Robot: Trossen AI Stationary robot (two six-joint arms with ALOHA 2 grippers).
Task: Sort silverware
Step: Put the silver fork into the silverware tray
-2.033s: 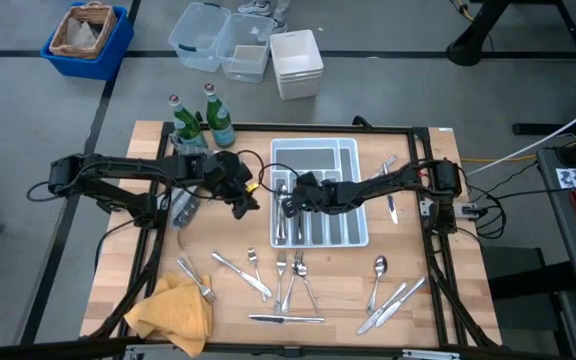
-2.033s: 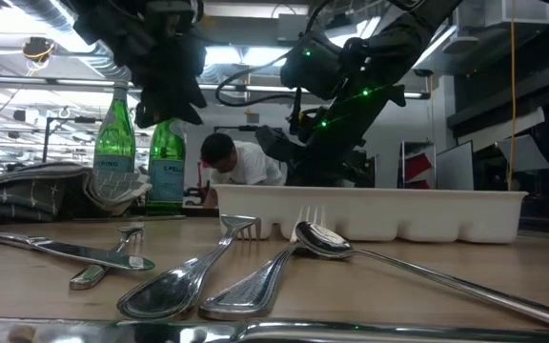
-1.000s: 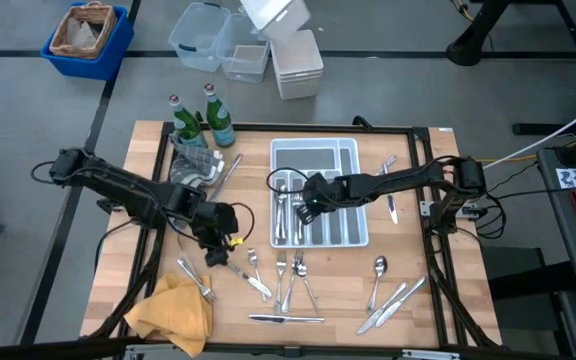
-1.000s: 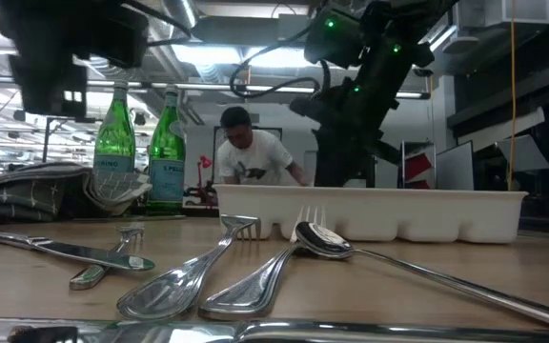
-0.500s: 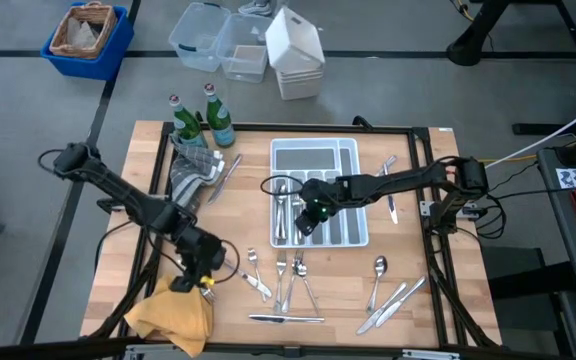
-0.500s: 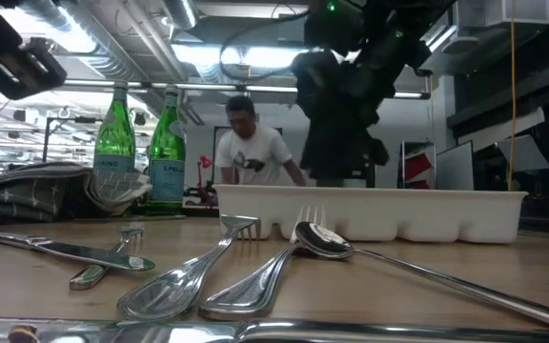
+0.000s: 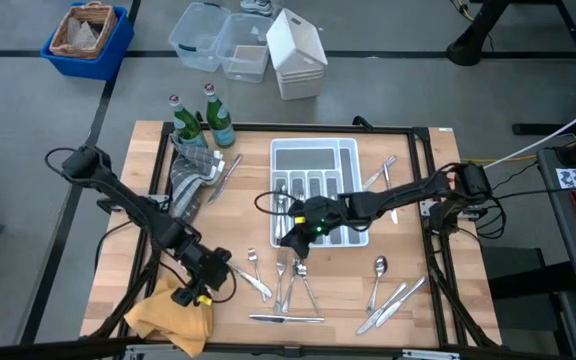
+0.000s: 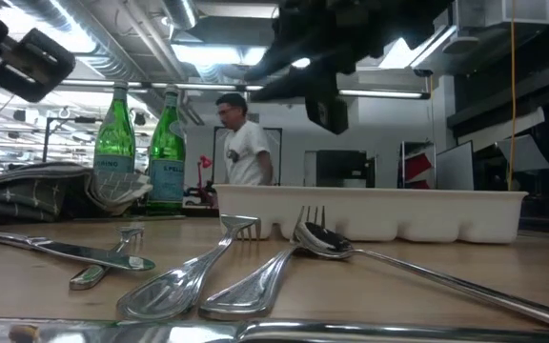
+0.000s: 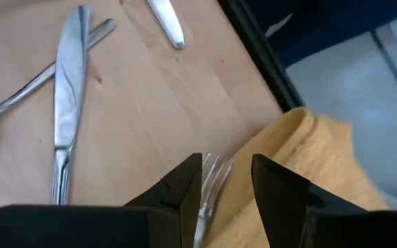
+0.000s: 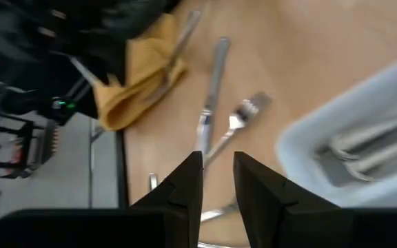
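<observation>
Take the white compartmented plastic tray [image 7: 313, 158] as your landmark. Your left gripper [image 9: 227, 180] hangs well off the tray's near-left corner, over the edge of the crumpled mustard-yellow cloth [image 9: 322, 165]; its two dark fingers [image 9: 185, 180] stand spread, with the tines of a slim shiny silver fork [image 9: 211, 180] lying on the cloth edge between them, not pinched. Just beside that, on the light wooden tabletop [image 9: 150, 103], you see a silver table knife [image 9: 66, 96] crossed over another fork's handle [image 9: 81, 45].

Your right gripper [image 7: 290, 238] sits at the tray's near-left corner, over the table just off the rim. Its fingers [image 10: 185, 186] stand slightly apart with nothing between them.

The rest of the silverware is split: several pieces already lie in the tray's long slots [image 7: 286, 195], a loose cluster of forks and spoons [image 7: 290, 275] lies in front of the tray, more sit off its near-right corner [image 7: 388, 300], and two pieces lie to its right [image 7: 392, 208] and a knife to its left. Two green glass bottles [image 7: 200, 120] stand beyond the tray's far-left corner.
</observation>
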